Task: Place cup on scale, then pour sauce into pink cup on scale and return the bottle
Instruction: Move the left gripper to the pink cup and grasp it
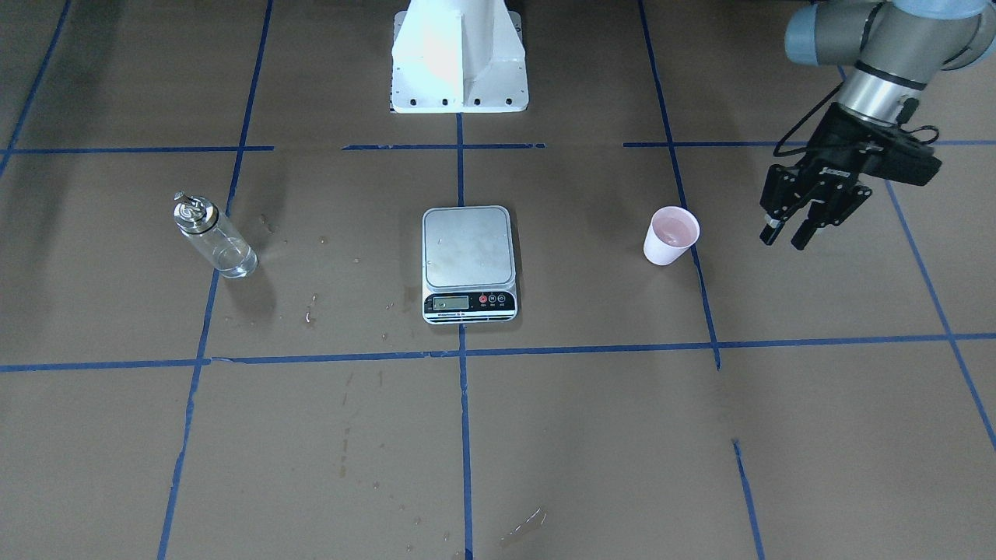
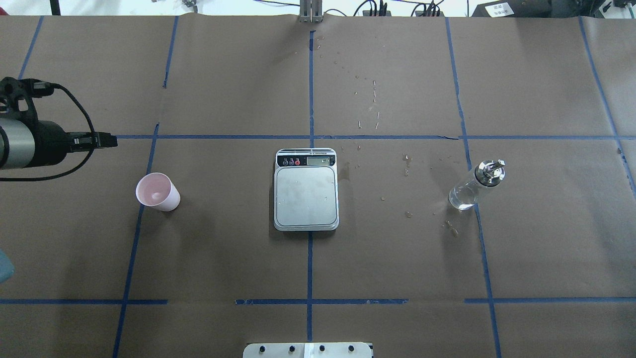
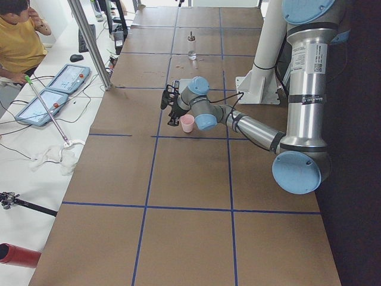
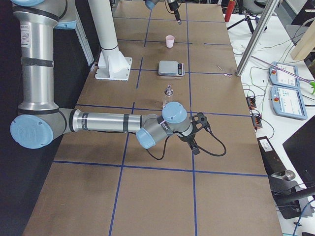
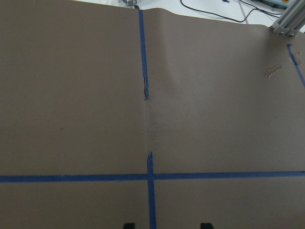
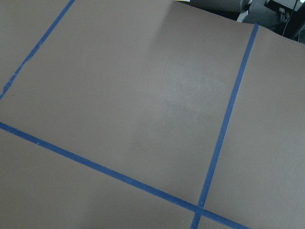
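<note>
Fetching the cup (image 1: 671,236) seemed the step in hand. The left gripper (image 1: 786,236) hung spread open near it, toward the worktop's left end, and I judged it needed to close round it next. Whether the right gripper (image 4: 195,147) was clenched, I couldn't tell.

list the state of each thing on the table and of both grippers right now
cup: upright on the table, off the scale, ungripped
scale: platform bare, display digits unreadable
bottle: upright on the table, capped, ungripped
left gripper: jaws open, empty, beside the cup without touching it
right gripper: away from all three things, cannot tell if jaws are open or shut
</note>
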Controlling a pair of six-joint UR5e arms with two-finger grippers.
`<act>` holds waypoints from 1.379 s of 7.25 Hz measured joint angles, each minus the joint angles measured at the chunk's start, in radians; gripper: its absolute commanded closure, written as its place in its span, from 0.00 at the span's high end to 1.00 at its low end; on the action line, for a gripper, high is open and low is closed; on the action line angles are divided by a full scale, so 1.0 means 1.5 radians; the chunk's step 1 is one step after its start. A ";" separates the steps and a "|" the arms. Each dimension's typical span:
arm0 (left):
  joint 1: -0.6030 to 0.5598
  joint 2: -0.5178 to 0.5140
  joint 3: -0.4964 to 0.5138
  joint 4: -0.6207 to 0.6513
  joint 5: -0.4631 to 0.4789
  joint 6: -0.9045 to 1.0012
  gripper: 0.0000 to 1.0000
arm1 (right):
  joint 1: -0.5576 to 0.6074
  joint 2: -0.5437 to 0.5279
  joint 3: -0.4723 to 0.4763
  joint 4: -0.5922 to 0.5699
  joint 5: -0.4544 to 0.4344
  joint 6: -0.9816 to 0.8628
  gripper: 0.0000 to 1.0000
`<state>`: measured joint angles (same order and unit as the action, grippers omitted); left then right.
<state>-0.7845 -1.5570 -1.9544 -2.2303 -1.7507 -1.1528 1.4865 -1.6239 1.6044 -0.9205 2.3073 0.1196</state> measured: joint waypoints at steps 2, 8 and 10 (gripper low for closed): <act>0.053 -0.010 -0.001 0.046 0.049 -0.021 0.48 | 0.000 0.000 0.000 0.000 0.000 0.000 1.00; 0.136 -0.014 -0.007 0.064 0.067 -0.035 0.45 | 0.000 -0.002 -0.001 0.000 0.000 -0.001 1.00; 0.144 -0.010 -0.006 0.065 0.068 -0.035 0.33 | 0.001 -0.003 -0.001 0.000 0.000 -0.001 1.00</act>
<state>-0.5692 -1.5720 -1.9628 -2.1328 -1.6492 -1.2057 1.4874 -1.6280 1.6031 -0.9204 2.3068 0.1181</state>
